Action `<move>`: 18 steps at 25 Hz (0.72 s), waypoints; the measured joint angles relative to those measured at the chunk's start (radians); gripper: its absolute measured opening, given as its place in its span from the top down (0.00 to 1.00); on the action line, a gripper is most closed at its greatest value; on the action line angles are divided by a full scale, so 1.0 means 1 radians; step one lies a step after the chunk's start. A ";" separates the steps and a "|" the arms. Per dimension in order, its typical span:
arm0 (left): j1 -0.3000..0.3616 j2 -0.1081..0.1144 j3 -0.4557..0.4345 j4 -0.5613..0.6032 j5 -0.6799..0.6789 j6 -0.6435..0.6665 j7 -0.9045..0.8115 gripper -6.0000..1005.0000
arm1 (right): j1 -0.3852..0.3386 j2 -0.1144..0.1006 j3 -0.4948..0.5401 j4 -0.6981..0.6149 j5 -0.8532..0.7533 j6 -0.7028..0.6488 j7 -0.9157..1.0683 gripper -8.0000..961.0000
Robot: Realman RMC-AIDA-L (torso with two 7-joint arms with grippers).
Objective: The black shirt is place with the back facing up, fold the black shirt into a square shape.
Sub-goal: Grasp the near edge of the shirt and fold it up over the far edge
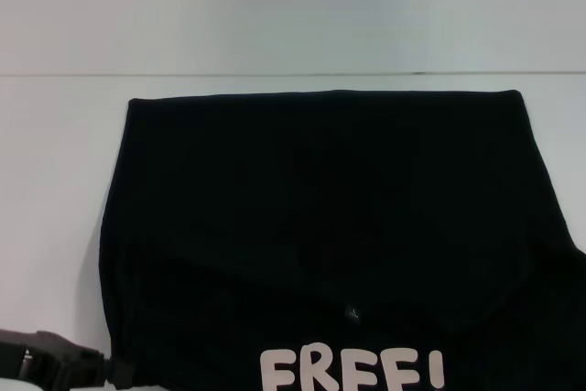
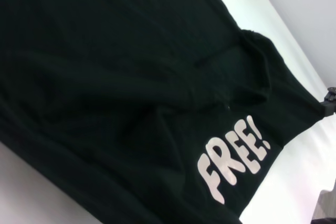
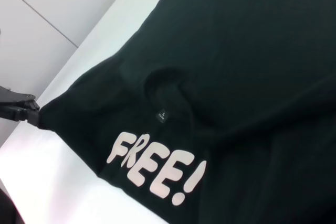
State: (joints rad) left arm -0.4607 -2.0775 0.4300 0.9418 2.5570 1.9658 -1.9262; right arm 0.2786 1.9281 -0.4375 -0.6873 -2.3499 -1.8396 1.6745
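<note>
**Black shirt spread on a white worktop**

We look down on a white worktop with the black shirt across most of it, its near end held up by our grippers. The shirt's far edge runs straight and parallel to the worktop's far edge, a little short of it. White block lettering shows on the shirt at the near edge, cut off by the bottom of our view. At the near left corner, our left gripper holds the shirt's near left corner.
</note>
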 joint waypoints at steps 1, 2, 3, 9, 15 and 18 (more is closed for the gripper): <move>-0.004 0.002 -0.003 -0.002 0.000 -0.002 0.000 0.98 | 0.000 -0.001 0.006 0.000 0.000 0.000 -0.001 0.99; -0.012 0.005 -0.005 -0.006 0.000 -0.008 -0.002 0.98 | 0.003 -0.001 0.013 0.000 0.000 0.000 -0.003 0.99; -0.021 0.008 -0.005 -0.012 0.000 -0.014 -0.005 0.97 | 0.009 -0.002 0.024 0.000 0.001 0.000 -0.005 0.98; -0.104 0.043 -0.007 -0.053 0.000 -0.085 -0.035 0.97 | 0.079 -0.019 0.105 0.011 0.009 0.008 -0.016 0.98; -0.217 0.090 -0.001 -0.142 0.006 -0.258 -0.068 0.98 | 0.173 -0.024 0.197 0.022 0.010 0.073 -0.015 0.98; -0.265 0.114 0.002 -0.192 0.008 -0.382 -0.085 0.98 | 0.223 -0.024 0.232 0.062 0.010 0.165 -0.002 0.98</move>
State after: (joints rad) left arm -0.7262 -1.9639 0.4320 0.7498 2.5646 1.5833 -2.0114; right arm 0.5011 1.9036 -0.2059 -0.6250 -2.3396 -1.6741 1.6725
